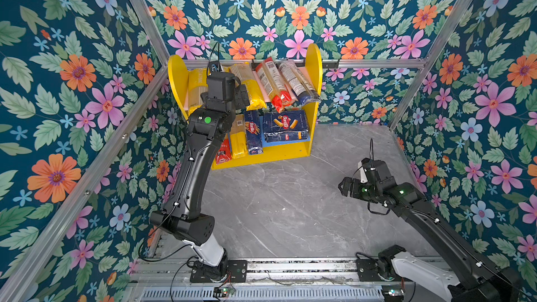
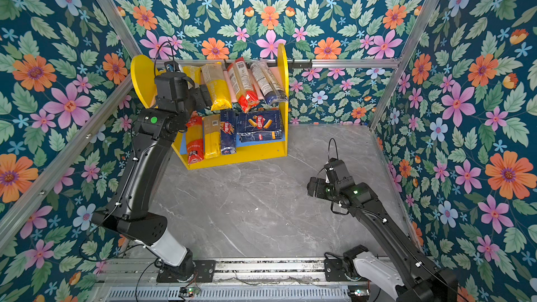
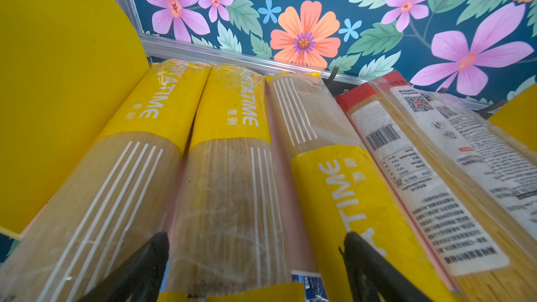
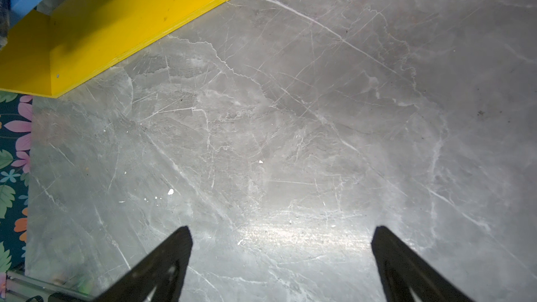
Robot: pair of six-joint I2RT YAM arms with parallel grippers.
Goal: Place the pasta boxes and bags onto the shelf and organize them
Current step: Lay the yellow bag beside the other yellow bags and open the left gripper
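Note:
The shelf (image 1: 177, 76) stands at the back of the table. Several bags lie side by side on its pink upper board. They include yellow PASTATIME packs (image 3: 116, 169), a red-and-clear pack (image 1: 273, 85) and a clear pack with a blue end (image 1: 299, 82). On the blue lower board lie a red bag (image 1: 223, 152), a yellow bag (image 1: 237, 140), the narrow Barilla box (image 1: 252, 132) and the wide Barilla box (image 1: 286, 126). My left gripper (image 3: 255, 245) is open, its fingers either side of the middle yellow bag (image 3: 229, 169). My right gripper (image 4: 282, 236) hangs open over bare tabletop.
Floral walls close in on three sides. An aluminium rail (image 1: 363, 63) runs just behind the shelf. Grey marble tabletop (image 1: 290, 204) lies between the shelf and the arm bases at the front rail (image 1: 290, 268). The shelf's yellow base corner (image 4: 145, 18) is near my right gripper.

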